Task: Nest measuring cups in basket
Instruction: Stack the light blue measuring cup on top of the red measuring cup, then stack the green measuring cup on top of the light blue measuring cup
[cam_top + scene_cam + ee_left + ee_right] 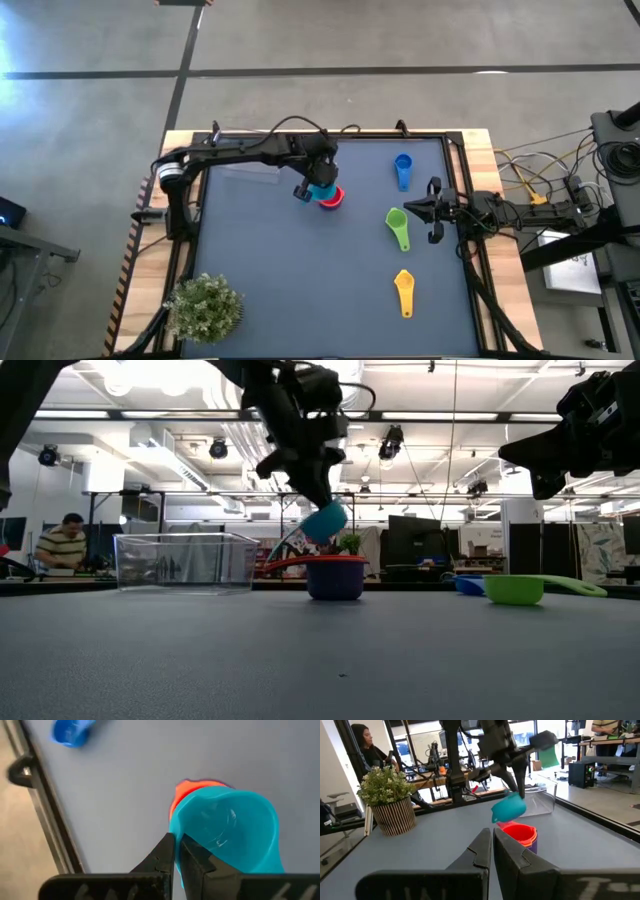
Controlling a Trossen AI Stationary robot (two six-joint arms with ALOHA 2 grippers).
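Dark blue table mat (290,270) on a wood-edged bench, open workshop behind it; I list items from the left side across.

Person seated at a desk (62,545), far background of the low view. A second person (364,742) shows behind the plant in my right wrist view.

Plant (204,308): small, bushy, in a striped pot, near left corner of the mat.

Basket (186,561): clear tub, far left part of the mat, standing apart from the cups; I see nothing inside it.

Left gripper (303,191): over the middle of the mat, fingers pressed together on the teal cup (235,835), which hangs tilted just above the stack.

Stack: red cup (335,564) sitting in a purple cup (336,583), upright, centre of the mat.

Blue cup (403,170): far right area, lying alone.

Green cup (398,228): just beside my right gripper, handle toward the near edge.

Yellow cup (403,291): nearest of the right-hand row, well apart from the stack.

Right gripper (414,209): at the right edge of the mat, fingers pressed together, holding nothing.
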